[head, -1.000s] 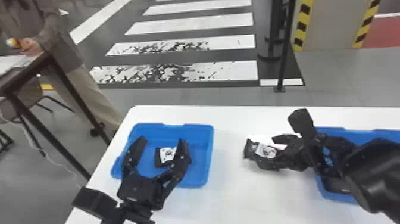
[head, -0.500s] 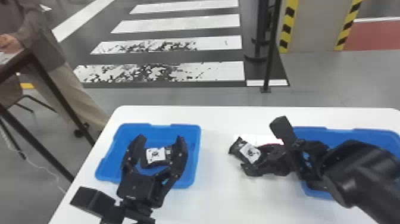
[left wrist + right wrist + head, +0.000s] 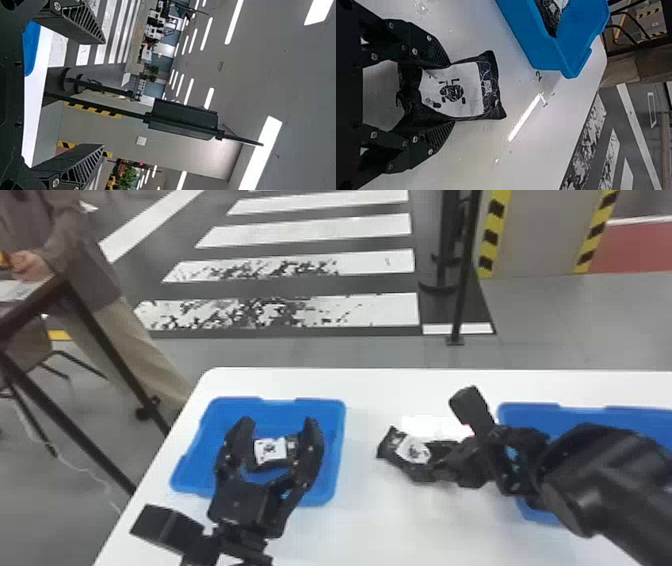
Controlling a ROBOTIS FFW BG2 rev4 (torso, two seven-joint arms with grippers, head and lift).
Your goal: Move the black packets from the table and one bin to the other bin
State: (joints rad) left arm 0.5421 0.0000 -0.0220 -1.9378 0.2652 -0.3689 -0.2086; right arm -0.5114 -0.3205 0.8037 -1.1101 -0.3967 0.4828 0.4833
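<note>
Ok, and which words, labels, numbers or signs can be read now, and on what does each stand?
"2", or a mark shaped like it, on the white table beside the blue bin.
Black packet in the right gripper: a drawing on its label; any print is too small to read.
Black packet in that bin: too small to read.

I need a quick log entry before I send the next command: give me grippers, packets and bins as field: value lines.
right gripper: closed on a black packet
held packet: over the table, between the bins
left gripper: open, nothing between its fingers
left bin: one packet seen inside
right bin: contents uncertain, partly behind the right arm
</note>
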